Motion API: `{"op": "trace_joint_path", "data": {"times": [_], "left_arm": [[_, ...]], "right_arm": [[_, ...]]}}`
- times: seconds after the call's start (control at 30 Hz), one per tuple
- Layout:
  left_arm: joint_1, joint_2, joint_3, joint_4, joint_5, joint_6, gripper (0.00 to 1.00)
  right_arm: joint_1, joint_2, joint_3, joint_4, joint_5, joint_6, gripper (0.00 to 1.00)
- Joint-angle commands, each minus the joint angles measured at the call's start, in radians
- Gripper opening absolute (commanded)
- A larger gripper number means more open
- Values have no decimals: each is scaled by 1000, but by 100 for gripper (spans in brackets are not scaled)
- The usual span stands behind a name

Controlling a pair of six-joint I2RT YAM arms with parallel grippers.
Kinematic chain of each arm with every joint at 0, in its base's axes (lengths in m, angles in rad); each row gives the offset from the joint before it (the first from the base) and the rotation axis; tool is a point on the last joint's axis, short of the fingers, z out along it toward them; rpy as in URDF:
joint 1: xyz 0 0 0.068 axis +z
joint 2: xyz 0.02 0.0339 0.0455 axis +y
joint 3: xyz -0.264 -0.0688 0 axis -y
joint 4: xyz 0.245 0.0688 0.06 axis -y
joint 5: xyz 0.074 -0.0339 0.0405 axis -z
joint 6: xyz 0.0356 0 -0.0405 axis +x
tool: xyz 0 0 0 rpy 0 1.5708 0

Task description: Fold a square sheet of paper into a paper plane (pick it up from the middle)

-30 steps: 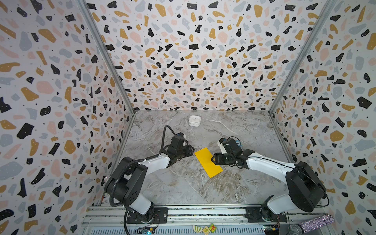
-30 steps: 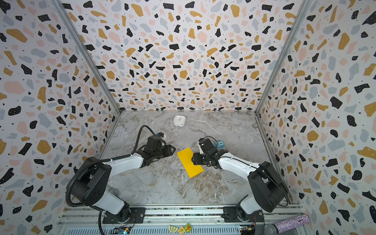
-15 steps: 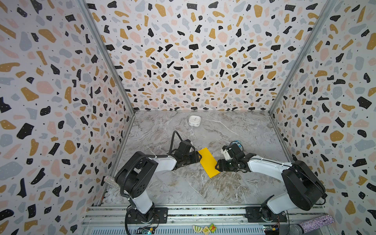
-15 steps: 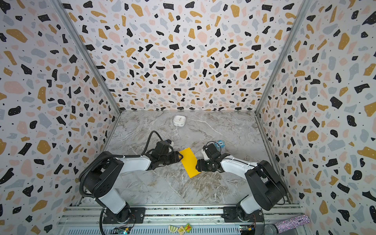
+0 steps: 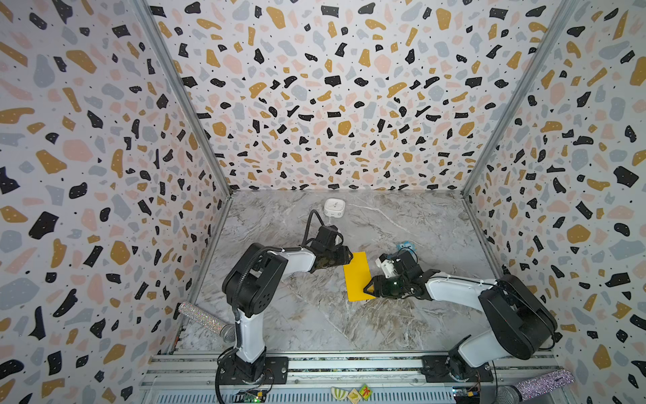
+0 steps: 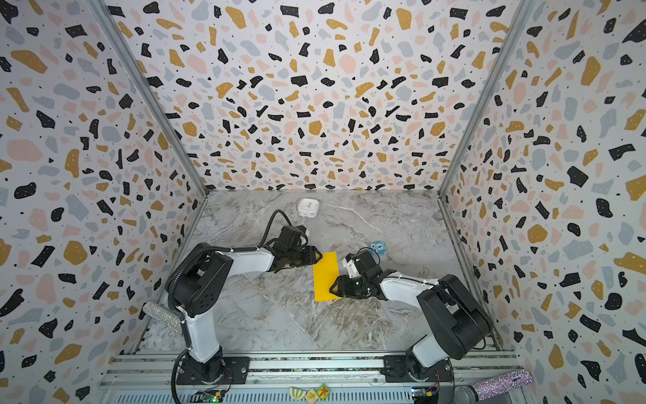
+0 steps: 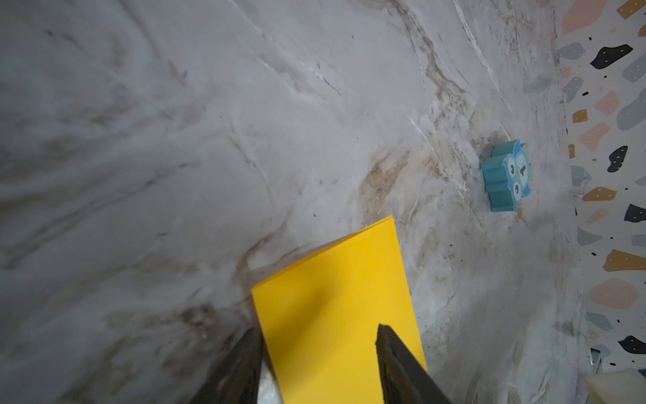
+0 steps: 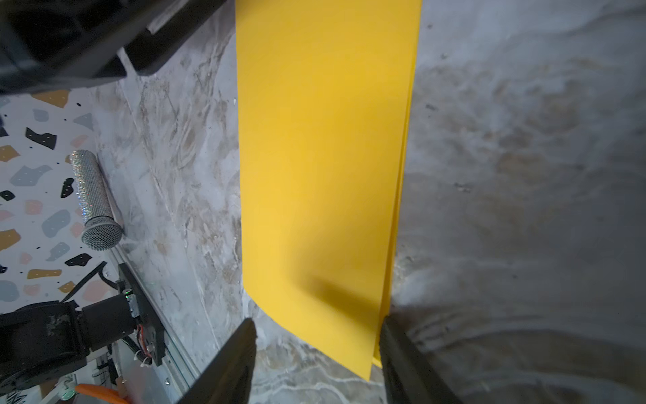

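Thin, limp and easily creased, the square sheet of paper (image 5: 356,276) is judged best pinched at its doubled edge; left gripper (image 5: 349,257) and right gripper (image 5: 367,289) are parted, grasping nothing.

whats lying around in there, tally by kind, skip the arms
paper: 1
owl block: 1
white box: 1
microphones: 2
tiles: 3
total: 8
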Motion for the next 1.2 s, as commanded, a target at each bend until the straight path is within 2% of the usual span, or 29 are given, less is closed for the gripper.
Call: {"op": "trace_joint_path", "data": {"times": [0.0,0.13,0.23,0.37,0.53,0.83,1.17], "left_arm": [[8,-33,11,-67,11,28,56],[8,-139,-38,-67,-10,26,56],[0,-188,-79,-27,25,1,49],[-38,-170,-88,24,69,-31,38],[-64,-99,-56,28,59,-40,27],[-65,-48,-55,-26,-40,-48,25],[-64,-39,-99,-13,-48,-56,26]], "right_arm": [[-10,-37,-25,47,-23,73,58],[-27,-98,-65,48,-23,101,58],[-36,-128,-82,34,-30,105,59],[-37,-131,-97,36,-56,117,59],[-37,-135,-115,50,-70,132,60],[-38,-99,-125,73,-93,146,57],[-38,-67,-127,124,-123,160,51]]}}
